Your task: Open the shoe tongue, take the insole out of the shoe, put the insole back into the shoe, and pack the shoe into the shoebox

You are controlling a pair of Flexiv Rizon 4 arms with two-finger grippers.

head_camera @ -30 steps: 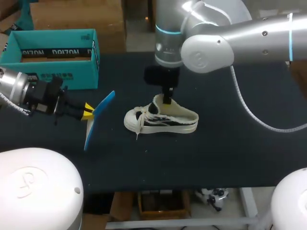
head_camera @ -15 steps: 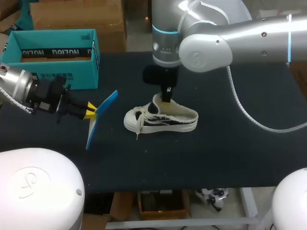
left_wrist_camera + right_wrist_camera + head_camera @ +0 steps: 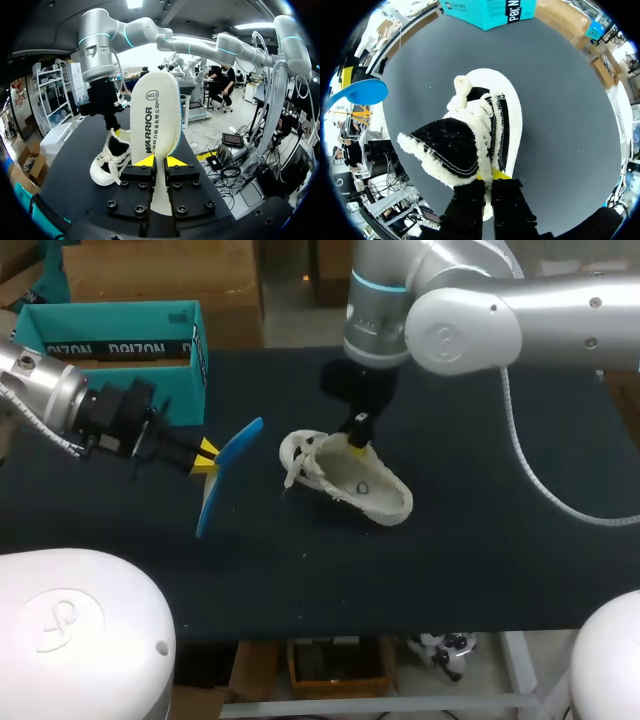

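The gripper (image 3: 490,176) pinches the shoe (image 3: 492,112) by its rim; beyond the shoe's toe stands a teal box (image 3: 490,9), a blue insole (image 3: 362,92) off to one side.

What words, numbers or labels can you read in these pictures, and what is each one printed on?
"WARRIOR": along the pale face of the insole held in the left gripper.
"240(2.5)": in a small oval stamp on the same insole, above the word.
Shoebox: pale letters on a dark band on its inner wall, too blurred to read with certainty.
Shoe: nothing legible.
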